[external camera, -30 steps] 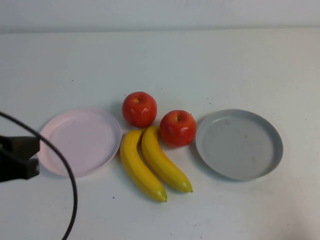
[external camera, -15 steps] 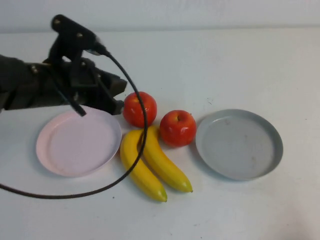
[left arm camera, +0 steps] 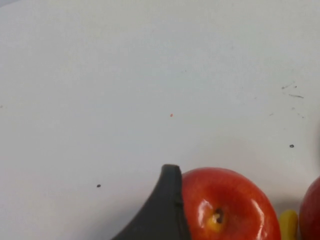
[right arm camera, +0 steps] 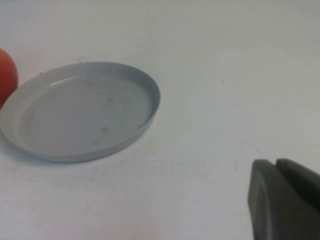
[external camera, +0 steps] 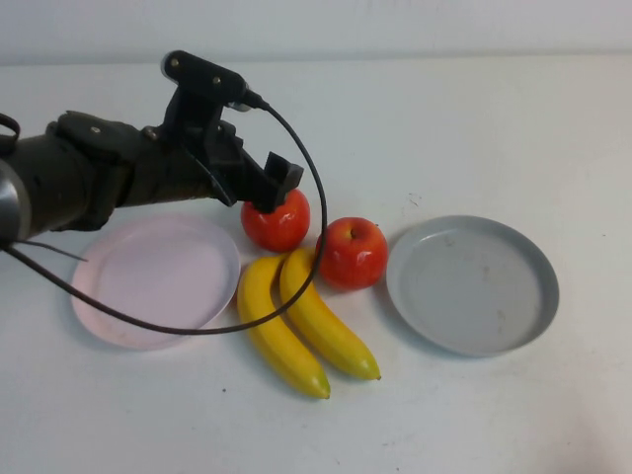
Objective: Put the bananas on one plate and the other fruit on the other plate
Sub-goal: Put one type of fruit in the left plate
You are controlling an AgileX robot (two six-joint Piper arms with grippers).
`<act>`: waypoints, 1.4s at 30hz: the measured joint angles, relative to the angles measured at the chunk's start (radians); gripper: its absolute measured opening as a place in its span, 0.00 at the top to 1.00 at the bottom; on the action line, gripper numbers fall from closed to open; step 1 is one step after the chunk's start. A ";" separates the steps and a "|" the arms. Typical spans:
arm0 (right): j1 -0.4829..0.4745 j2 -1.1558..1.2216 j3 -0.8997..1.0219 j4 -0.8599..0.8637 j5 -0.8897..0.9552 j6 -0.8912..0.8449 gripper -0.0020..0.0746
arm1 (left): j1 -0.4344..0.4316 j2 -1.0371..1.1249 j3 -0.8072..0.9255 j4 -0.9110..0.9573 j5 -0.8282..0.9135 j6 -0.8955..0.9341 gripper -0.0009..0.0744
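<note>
On a white desk (external camera: 474,118), the left gripper (external camera: 275,187) hovers over the far apple (external camera: 277,221), fingers (left arm camera: 161,210) spread open. The near apple (external camera: 351,253) and two bananas (external camera: 296,321) lie between the empty pink plate (external camera: 158,281) and empty grey plate (external camera: 472,284). The right gripper (right arm camera: 282,202) hangs beside the grey plate, fingers pressed together, empty.

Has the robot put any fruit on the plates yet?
Not yet. The grey plate and the pink plate hold no fruit. The left tool is at the far apple, open and not holding it. The other apple and both bananas lie on the table between the plates. The right tool sits low, off to the grey plate's side. All four fruits are left.
</note>
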 joint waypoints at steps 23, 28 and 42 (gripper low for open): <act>0.000 0.000 0.000 0.000 0.000 0.000 1.00 | 0.008 0.090 -0.079 0.351 0.262 -0.557 0.10; 0.000 0.000 0.000 0.000 0.000 0.000 1.00 | 0.008 0.090 -0.079 0.426 0.198 -0.607 0.10; 0.000 0.000 0.000 0.000 0.000 0.000 1.00 | 0.008 0.185 -0.182 0.433 0.126 -0.568 0.10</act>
